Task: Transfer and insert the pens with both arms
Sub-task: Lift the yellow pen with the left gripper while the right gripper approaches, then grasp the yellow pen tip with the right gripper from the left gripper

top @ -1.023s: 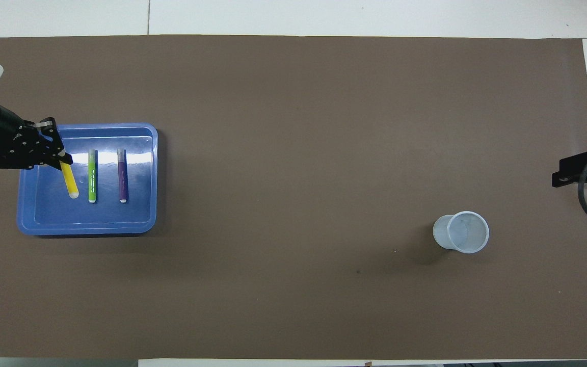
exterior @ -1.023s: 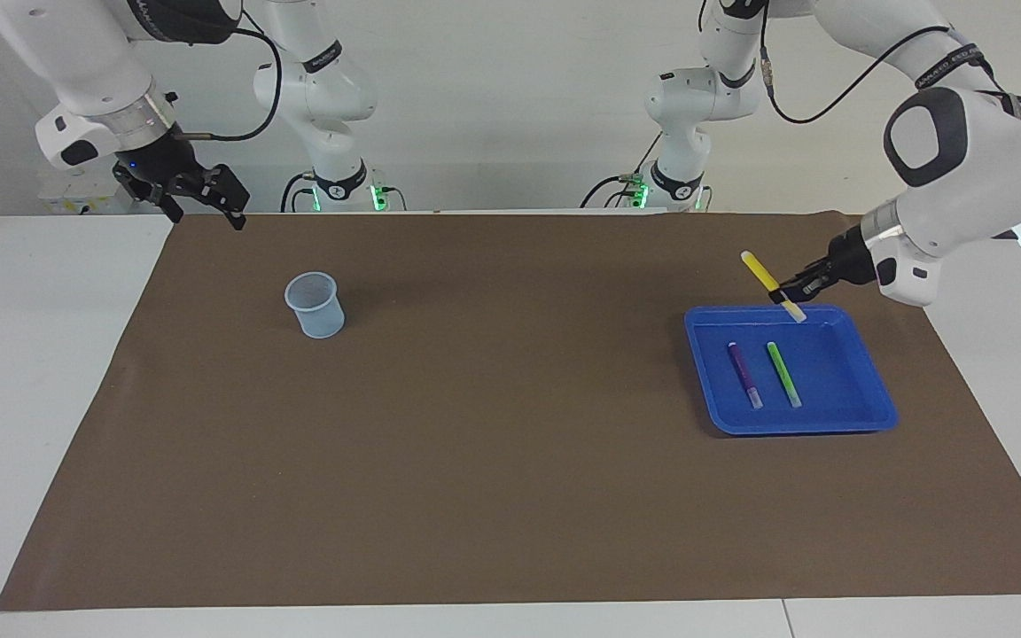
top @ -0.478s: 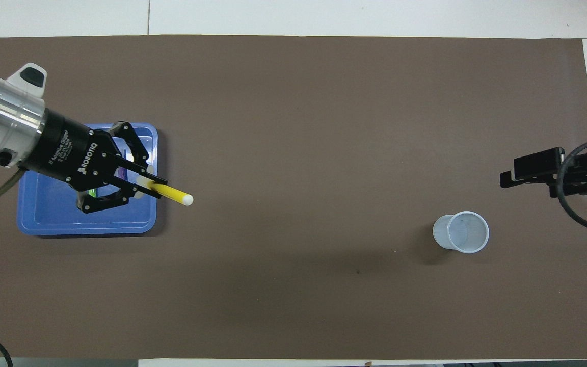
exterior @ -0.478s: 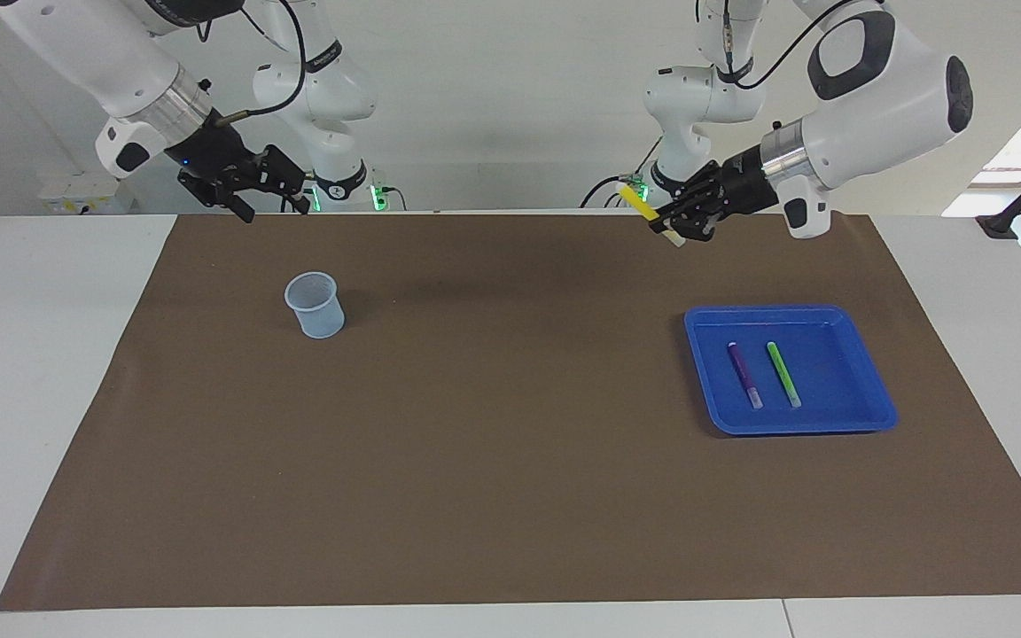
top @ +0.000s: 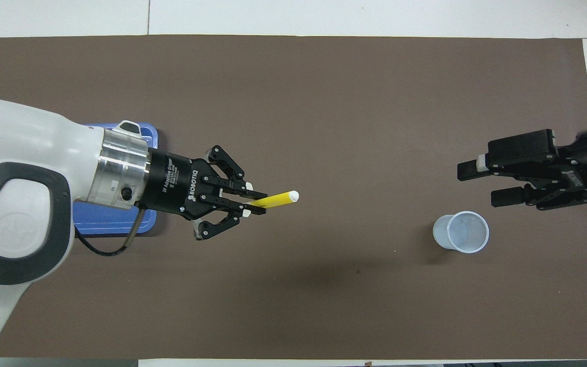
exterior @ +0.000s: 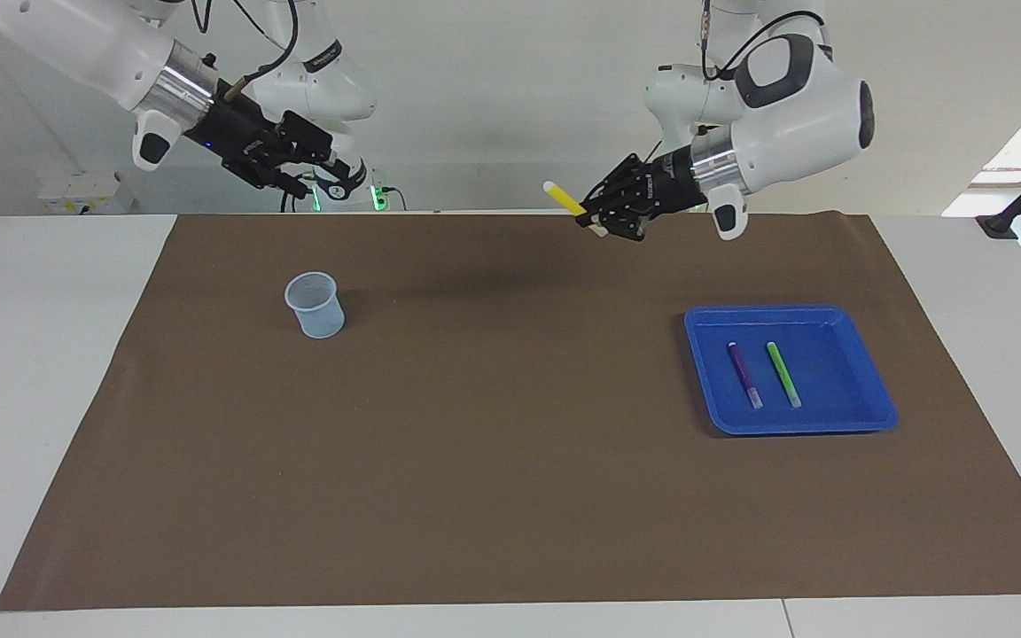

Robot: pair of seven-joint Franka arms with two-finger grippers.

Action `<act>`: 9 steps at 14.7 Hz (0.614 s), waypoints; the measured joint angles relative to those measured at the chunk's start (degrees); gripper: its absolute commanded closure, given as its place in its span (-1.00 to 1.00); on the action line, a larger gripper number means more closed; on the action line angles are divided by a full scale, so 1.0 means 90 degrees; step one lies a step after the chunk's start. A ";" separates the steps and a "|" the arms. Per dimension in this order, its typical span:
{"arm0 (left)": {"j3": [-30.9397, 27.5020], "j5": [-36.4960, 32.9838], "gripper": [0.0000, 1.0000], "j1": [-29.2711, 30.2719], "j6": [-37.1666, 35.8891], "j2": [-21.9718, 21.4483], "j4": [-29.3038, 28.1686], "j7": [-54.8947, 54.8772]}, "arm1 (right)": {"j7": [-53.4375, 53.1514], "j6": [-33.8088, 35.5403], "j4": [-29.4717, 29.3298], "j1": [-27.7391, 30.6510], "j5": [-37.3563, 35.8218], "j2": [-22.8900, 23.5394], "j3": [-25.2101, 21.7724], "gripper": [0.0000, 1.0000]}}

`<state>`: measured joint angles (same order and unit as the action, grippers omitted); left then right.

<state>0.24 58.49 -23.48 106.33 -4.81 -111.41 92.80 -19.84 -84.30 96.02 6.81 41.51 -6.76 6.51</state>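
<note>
Yellow pen (exterior: 564, 198) clamped in left tool (exterior: 595, 221), mid-frame, aloft; right tool (exterior: 320, 173) gaping, empty. Cup (exterior: 315, 304) empty; purple (exterior: 744, 374), green (exterior: 783, 373) pens remain in tray (exterior: 865, 416).

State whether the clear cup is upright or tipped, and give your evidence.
Upright. The clear cup stands on its base on the brown mat, round open rim facing up in the overhead view.

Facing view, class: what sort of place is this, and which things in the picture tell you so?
Most likely a robotics lab set up for handling trials. Two large white arms work at a table covered with a brown mat; the left gripper holds a yellow pen, and a clear cup and blue tray are laid out.
</note>
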 measured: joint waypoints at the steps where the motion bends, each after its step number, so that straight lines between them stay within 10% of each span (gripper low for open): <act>1: 0.0002 0.0199 1.00 -0.0137 0.0291 -0.0105 -0.0205 0.0139 | -0.0157 -0.0129 -0.0003 -0.0011 0.0030 -0.0026 0.0230 -1.00; 9: 0.0001 0.0986 1.00 -0.1038 0.1988 -0.0588 -0.1171 0.0808 | -0.1162 -0.1983 0.0577 -0.0692 0.0030 -0.0293 0.1387 -1.00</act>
<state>0.24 67.36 -32.83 124.22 -10.11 -121.95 100.07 -30.30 -102.15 101.21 0.58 41.78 -9.40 18.99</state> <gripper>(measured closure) 0.833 0.000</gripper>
